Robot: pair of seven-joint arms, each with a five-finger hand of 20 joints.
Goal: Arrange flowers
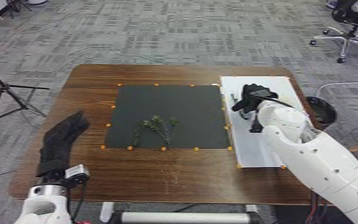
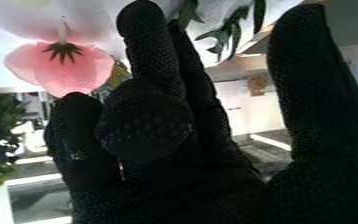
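Observation:
My right hand (image 1: 254,98) is over the upper part of the white board (image 1: 256,146) on the right side of the table. In the right wrist view the same hand (image 2: 193,182) has its thumb apart from its fingers, some straight and some bent, with nothing visibly gripped. A pink flower (image 2: 62,69) shows beyond the fingertips, along with dark green leaves (image 2: 233,31). Thin green sprigs (image 1: 163,131) lie on the lower middle of the dark mat (image 1: 162,100). My left hand (image 1: 63,134) is left of the mat, partly closed with bent fingers.
Small orange markers edge the mat and the board on the brown table (image 1: 175,175). A dark round bin (image 1: 322,111) stands off the table's right edge. A black tripod (image 1: 7,87) is on the left, an office chair (image 1: 351,31) at the back right.

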